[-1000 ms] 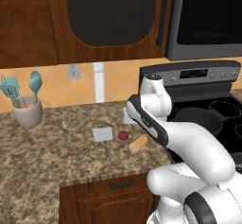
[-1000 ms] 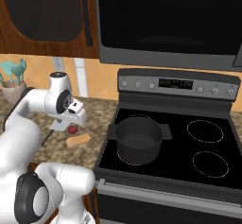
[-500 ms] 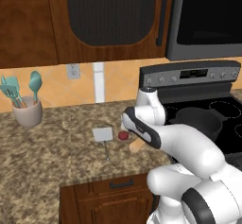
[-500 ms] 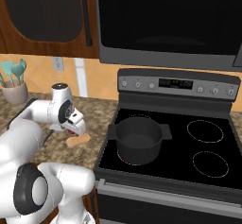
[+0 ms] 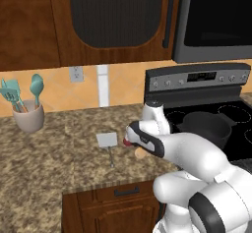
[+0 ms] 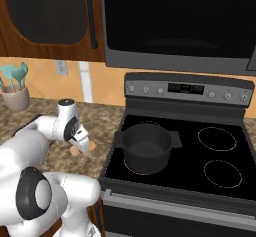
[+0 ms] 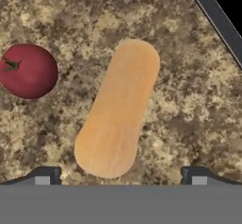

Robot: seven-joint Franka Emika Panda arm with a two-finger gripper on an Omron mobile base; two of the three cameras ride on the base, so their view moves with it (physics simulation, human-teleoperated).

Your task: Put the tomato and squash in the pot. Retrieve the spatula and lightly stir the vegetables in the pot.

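Claw (image 7: 120,173) (spread) over squash (image 7: 117,108) on granite counter (image 7: 189,100).

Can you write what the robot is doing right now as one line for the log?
end effector: open, over squash | squash: on counter | tomato: beside squash, apart | pot: on stove, no vegetables inside

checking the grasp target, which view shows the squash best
The hand view: the whole squash lies unobstructed on the counter, apart from the tomato. The left base view shows just its end under the arm; the right base view shows both ends, the middle hidden by the gripper.
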